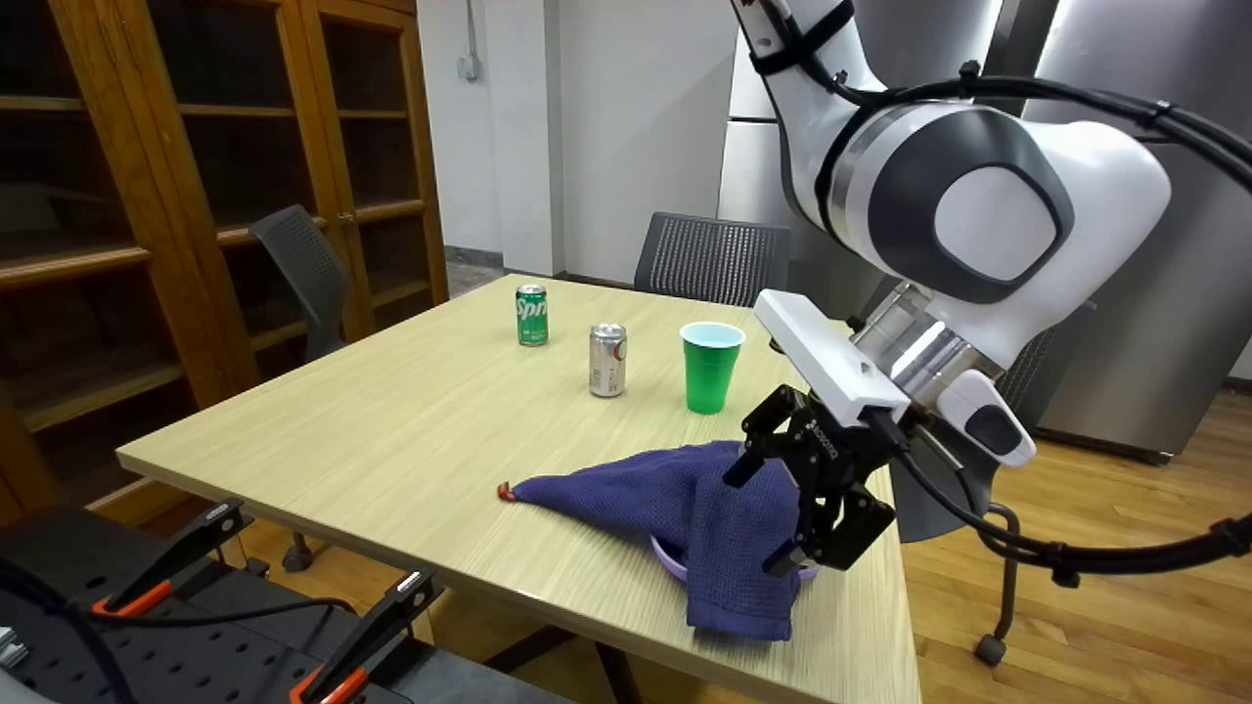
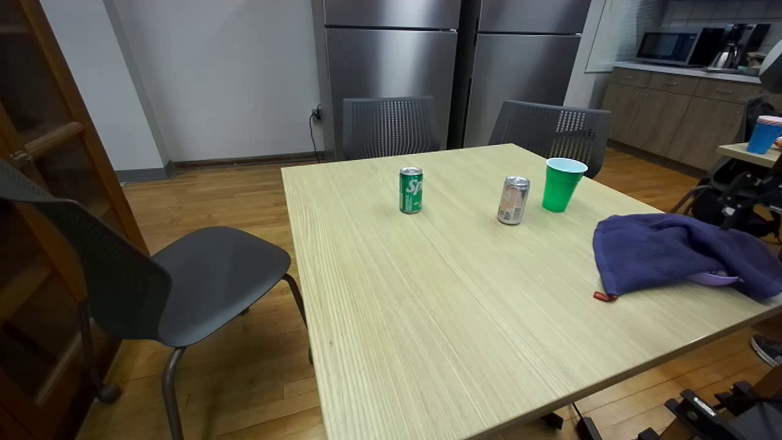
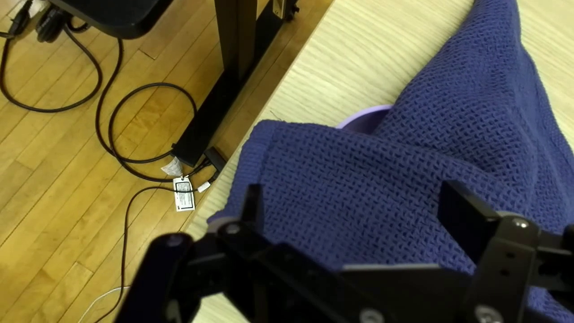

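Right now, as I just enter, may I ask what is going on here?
A white and grey robot arm has its black jaws open over a dark blue woven cloth towel, which mostly covers a light purple round bowl on the pale wooden table. They grip nothing; whether they touch the towel is unclear. Farther along stand a green plastic cup, a silver metal can and a green metal can.

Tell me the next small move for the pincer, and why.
I'd probably ease the open pincer down a little toward the blue towel: its fingers stand apart with nothing gripped, the wrist view shows fabric between them, and only parts of the purple bowl beneath show.
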`<state>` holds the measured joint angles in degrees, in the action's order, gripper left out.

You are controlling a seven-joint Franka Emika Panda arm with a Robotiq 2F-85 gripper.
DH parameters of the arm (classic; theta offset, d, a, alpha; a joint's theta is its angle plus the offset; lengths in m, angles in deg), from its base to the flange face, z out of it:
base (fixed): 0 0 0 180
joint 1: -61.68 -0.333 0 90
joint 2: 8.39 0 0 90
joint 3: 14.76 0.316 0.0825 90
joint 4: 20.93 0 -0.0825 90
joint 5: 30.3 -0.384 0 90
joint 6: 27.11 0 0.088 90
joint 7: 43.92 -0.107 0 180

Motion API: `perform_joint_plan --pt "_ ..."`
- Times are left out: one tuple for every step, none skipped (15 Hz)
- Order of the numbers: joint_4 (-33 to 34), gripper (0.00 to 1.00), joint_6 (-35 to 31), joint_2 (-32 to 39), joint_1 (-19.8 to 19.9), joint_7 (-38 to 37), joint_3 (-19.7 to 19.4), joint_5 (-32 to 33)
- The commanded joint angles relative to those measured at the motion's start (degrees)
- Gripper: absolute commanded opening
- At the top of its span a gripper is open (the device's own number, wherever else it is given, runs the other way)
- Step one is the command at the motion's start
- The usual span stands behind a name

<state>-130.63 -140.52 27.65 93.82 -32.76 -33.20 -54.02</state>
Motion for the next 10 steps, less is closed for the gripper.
perform_joint_plan --pt "2.89 1.0 1.19 0.46 0.86 -0.31 1.13 2.11" --pt "3.45 1.0 1.25 0.6 1.13 0.8 1.49 2.12" --pt "4.06 1.0 1.34 0.84 1.4 1.85 1.93 2.04" --pt "4.47 1.0 1.16 1.01 1.47 2.68 2.26 2.12" --pt "4.67 1.0 0.78 1.02 1.46 3.42 2.5 2.14" --pt "5.06 1.0 0.68 1.14 1.74 4.51 2.9 1.84" --pt "5.32 1.0 0.43 1.21 1.89 5.52 3.23 1.71" --pt "5.55 1.0 0.13 1.29 2.0 6.39 3.45 1.58" --pt "5.62 1.0 -0.29 1.32 2.19 7.47 3.69 1.38" --pt "5.88 1.0 -0.49 1.44 2.57 8.6 4.01 1.01"
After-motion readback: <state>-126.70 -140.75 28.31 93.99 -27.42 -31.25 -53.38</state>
